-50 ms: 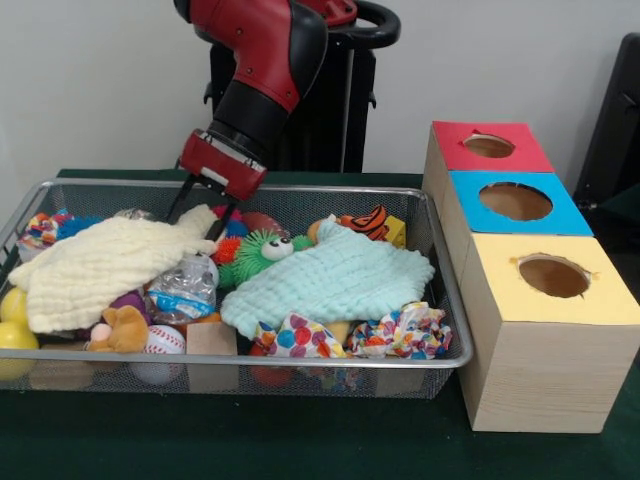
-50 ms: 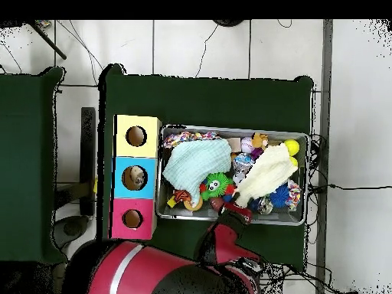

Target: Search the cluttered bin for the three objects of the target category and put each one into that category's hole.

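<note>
1. My landmark is the wire bin point(image 1: 440, 362) on the counter point(image 1: 300, 440). I have the pincer point(image 1: 197, 215) down at its far rim, its two dark prongs apart and straddling the far edge of the cream cloth point(image 1: 100, 265). Nothing is clamped yet.

2. I judge the step in hand to be clearing that cloth, since it covers much of one end of the bin and I cannot tell what lies under it.

3. To do it well, I would close only on the raised fold of cloth. The crinkly clear packet point(image 1: 185, 285) touches the cloth's edge, and I want it left behind.

4. I would lift straight up until the cloth hangs free of the bin's wall, then drop it outside the bin or on the mint cloth point(image 1: 330, 280) in the bin's half nearer the boxes.

5. The target objects are not identifiable; the category is unstated. Candidates showing in the bin: a green spiky toy point(image 1: 262, 252), a baseball point(image 1: 163, 341), a yellow ball point(image 1: 14, 335).

6. The three holed boxes stand just beside the bin's other end: red point(image 1: 487, 146), blue point(image 1: 515, 202), yellow point(image 1: 553, 276).
</note>
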Controlling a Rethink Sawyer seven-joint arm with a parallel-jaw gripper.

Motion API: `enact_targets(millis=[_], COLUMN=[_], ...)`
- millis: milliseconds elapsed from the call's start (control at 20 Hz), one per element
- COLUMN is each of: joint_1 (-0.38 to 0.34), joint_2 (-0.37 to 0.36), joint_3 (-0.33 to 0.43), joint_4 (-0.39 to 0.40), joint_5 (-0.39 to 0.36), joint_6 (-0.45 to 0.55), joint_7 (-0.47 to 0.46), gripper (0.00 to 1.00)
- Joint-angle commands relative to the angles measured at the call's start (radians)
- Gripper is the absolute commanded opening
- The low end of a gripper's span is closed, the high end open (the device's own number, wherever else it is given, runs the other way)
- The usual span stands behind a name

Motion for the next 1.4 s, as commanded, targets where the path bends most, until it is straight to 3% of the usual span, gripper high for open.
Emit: enact_targets(millis=[50, 650, 800, 1400], joint_1=[-0.007, -0.021, -0.004, 0.01], joint_2=[-0.015, -0.04, -0.042, -0.193], joint_3=[0.168, 0.186, 0.167, 0.183], joint_4=[-0.153, -0.132, -0.115, -0.104], joint_5=[-0.098, -0.128, -0.082, -0.129], joint_6=[0.083, 0.013, -0.041, 0.157], joint_7=[0.131, 0.19, 0.2, 0.155], gripper=[1.0, 1.0, 1.0, 1.0])
